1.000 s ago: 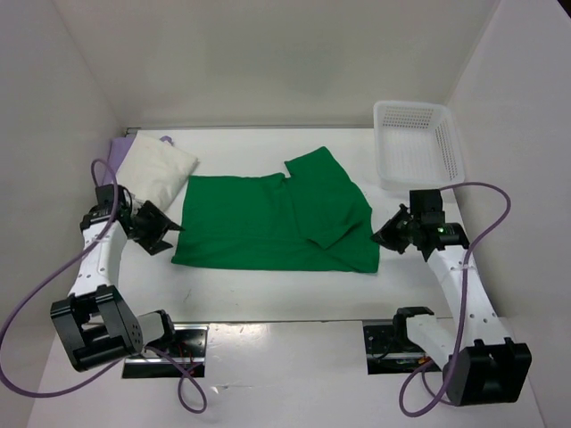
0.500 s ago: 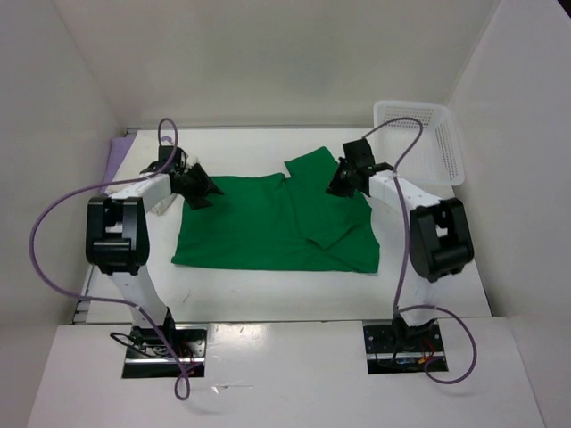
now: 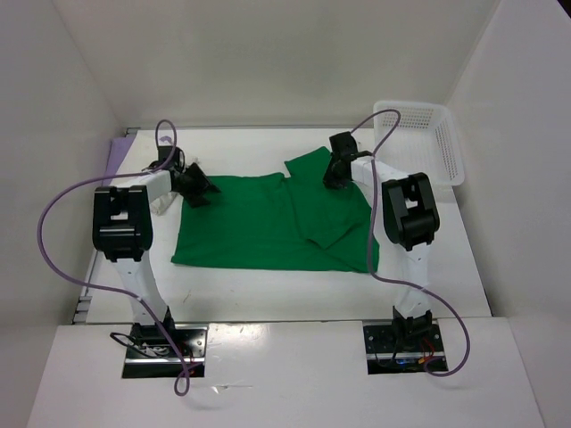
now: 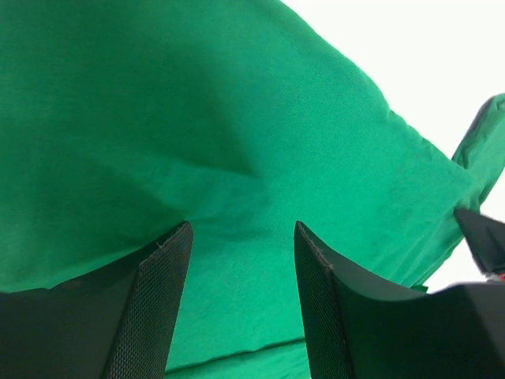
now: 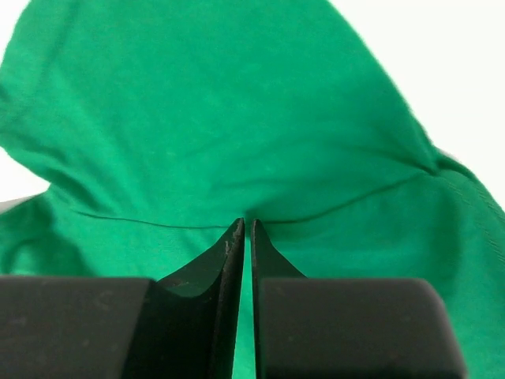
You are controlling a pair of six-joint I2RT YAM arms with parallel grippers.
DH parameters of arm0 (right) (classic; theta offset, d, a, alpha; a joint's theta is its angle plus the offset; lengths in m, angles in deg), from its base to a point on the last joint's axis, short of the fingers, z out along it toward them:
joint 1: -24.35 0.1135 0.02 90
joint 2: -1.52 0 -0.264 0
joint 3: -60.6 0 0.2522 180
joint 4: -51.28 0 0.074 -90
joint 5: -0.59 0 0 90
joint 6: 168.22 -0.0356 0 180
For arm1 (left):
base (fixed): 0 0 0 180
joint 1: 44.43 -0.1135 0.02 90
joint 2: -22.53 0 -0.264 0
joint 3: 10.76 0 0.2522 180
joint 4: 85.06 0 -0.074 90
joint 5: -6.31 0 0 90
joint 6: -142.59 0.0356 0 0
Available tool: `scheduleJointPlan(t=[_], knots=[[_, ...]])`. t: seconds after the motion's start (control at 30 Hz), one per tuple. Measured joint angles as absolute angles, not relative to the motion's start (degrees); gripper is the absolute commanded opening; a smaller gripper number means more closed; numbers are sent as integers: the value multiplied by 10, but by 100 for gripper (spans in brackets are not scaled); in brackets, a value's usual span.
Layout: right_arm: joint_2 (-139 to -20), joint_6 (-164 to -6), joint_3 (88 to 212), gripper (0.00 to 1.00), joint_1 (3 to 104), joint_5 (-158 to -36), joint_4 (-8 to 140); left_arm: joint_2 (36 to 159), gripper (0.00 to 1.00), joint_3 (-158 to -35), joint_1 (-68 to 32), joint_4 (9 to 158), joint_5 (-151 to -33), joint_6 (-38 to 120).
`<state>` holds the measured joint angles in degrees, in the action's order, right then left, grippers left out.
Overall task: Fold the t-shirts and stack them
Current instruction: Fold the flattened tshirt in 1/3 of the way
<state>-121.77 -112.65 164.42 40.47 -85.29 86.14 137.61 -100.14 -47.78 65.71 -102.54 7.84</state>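
The green t-shirt lies spread on the table, its right sleeve part folded over. My left gripper hovers over its far left corner, open, with only green cloth below the fingers. At the shirt's far right part, my right gripper has its jaws nearly together on a crease of the green cloth, which puckers at the tips. The off-white t-shirt sits at the far left, mostly behind my left arm. A strip of the lavender t-shirt shows beneath it.
A white mesh basket stands at the far right corner, close to the right arm's cable. White walls close in the table on three sides. Both arms reach far out over the table from their bases at the near edge.
Both arms came down from beside the shirt to its far edge. The right gripper shifted a little left along the far edge in the last half second.
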Motion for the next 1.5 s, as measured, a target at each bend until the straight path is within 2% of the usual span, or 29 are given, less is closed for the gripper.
scheduleJointPlan(t=[0.33, 0.6, 0.7, 0.83, 0.9, 0.93, 0.97, 1.0, 1.07, 1.17, 1.33, 1.5], knots=[[-1217, -1133, 1635, 9, 372, -835, 871, 1320, 67, -930, -529, 665, -1001, 58], [-1184, -1130, 1616, 44, 370, -868, 866, 1306, 71, -944, -503, 658, -1007, 58], [-1127, -1132, 1596, 47, 370, -879, 872, 1274, 72, -956, -473, 658, -1008, 60], [-972, -1153, 1499, 0, 368, -905, 856, 1201, 74, -957, -443, 659, -1022, 70], [-886, -1171, 1431, 0, 373, -921, 846, 1161, 66, -943, -432, 670, -1031, 76], [-845, -1179, 1396, 0, 377, -925, 844, 1140, 59, -932, -427, 673, -1035, 78], [-815, -1188, 1364, 0, 384, -932, 841, 1123, 50, -919, -420, 674, -1039, 82], [-786, -1194, 1327, 0, 396, -938, 840, 1108, 29, -903, -411, 677, -1044, 88], [-753, -1208, 1267, 13, 417, -951, 842, 1090, 15, -867, -380, 677, -1052, 95], [-743, -1226, 1197, 39, 436, -971, 850, 1086, 13, -811, -319, 671, -1054, 104], [-760, -1238, 1164, 40, 439, -1000, 850, 1083, 14, -732, -237, 646, -1054, 102], [-804, -1240, 1164, 40, 439, -1010, 814, 1079, 17, -720, -225, 650, -1054, 93]])
